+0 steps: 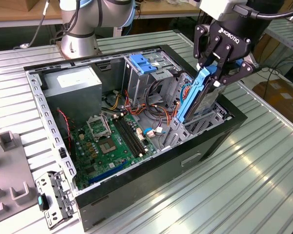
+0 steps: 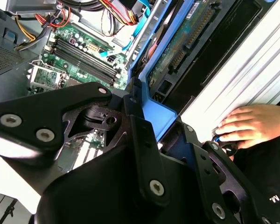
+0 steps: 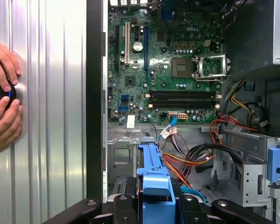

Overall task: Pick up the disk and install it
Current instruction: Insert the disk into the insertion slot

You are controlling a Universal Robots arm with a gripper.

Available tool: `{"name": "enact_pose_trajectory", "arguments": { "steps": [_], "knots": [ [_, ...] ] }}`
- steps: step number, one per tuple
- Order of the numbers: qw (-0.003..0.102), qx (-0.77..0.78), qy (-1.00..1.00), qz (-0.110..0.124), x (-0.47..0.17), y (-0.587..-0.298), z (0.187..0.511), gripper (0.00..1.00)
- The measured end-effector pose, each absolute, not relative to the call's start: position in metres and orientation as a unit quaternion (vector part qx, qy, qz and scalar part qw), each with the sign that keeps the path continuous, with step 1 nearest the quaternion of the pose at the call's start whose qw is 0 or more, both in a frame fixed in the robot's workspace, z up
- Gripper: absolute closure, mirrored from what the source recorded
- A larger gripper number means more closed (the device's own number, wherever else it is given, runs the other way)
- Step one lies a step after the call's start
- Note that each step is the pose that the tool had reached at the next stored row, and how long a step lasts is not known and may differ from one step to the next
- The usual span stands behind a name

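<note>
Disk point(image 1: 195, 95) clamped between the jaws; tilted, partly inside case point(image 1: 151, 183).

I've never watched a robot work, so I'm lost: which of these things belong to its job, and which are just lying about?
Part of the job:
gripper, shut on the disk
disk, tilted, lower end at the drive cage
drive cage in the open computer case

Just lying about:
motherboard
grey power supply
loose bracket on the table
person's hand beside the case

On the ribbed metal table point(image 1: 263, 161): an open computer case point(image 1: 151, 190) (lying on its side). At the exterior view's left, a perforated bracket point(image 1: 54, 197) and grey fixture point(image 1: 10, 180)
</note>
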State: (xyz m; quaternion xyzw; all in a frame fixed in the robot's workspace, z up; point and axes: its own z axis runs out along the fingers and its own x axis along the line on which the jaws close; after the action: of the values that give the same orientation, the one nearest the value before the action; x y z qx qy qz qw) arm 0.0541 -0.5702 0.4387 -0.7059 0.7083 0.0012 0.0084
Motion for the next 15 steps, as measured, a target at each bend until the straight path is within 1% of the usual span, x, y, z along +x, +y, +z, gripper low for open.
{"name": "enact_pose_trajectory", "arguments": {
  "steps": [15],
  "knots": [
    [0.008, -0.706, 0.708, 0.001, 0.054, -0.571, 0.404, 0.63]
  ]
}}
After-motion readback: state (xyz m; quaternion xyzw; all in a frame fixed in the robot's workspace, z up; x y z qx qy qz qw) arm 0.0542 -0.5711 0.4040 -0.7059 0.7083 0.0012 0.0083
